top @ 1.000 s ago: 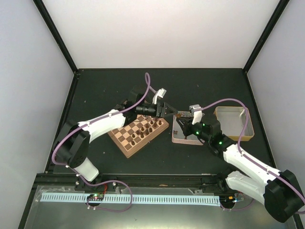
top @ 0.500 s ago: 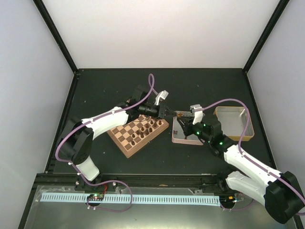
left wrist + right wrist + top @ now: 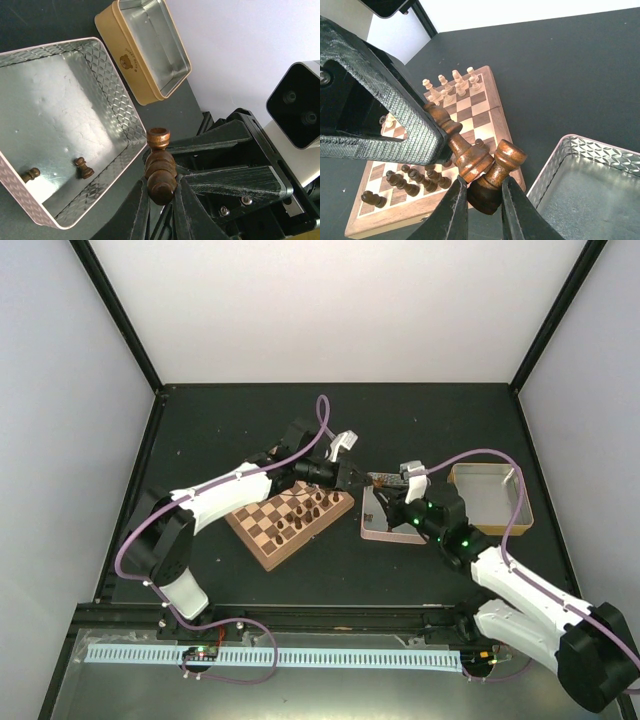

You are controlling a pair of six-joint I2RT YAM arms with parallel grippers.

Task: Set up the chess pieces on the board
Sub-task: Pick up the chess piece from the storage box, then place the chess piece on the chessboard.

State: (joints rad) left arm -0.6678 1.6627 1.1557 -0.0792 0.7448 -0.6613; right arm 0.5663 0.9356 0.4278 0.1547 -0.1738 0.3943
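Over the gap between the board (image 3: pixel 262 536) and the silvery tin (image 3: pixel 372 531), my two grippers meet. My left gripper (image 3: pixel 161 187) is shut on the head of a dark brown chess piece (image 3: pixel 160 165). That piece (image 3: pixel 462 147) slants down to my right gripper (image 3: pixel 481 192), its base against the jaws. The right gripper is shut on a second dark, rook-like piece (image 3: pixel 502 167). Several dark pieces (image 3: pixel 407 182) stand along the board's (image 3: pixel 482 117) near rows. Two more dark pieces (image 3: pixel 84 168) lie in the tin (image 3: pixel 55 100).
Pale cream pieces (image 3: pixel 451 84) stand at the board's far side. A tan tray (image 3: pixel 490 497) lies right of the tin, empty in the left wrist view (image 3: pixel 150 50). Black frame rails border the dark table.
My left gripper has stayed close to the right gripper and gone from open to shut on the dark piece's head. The right arm has hardly moved.
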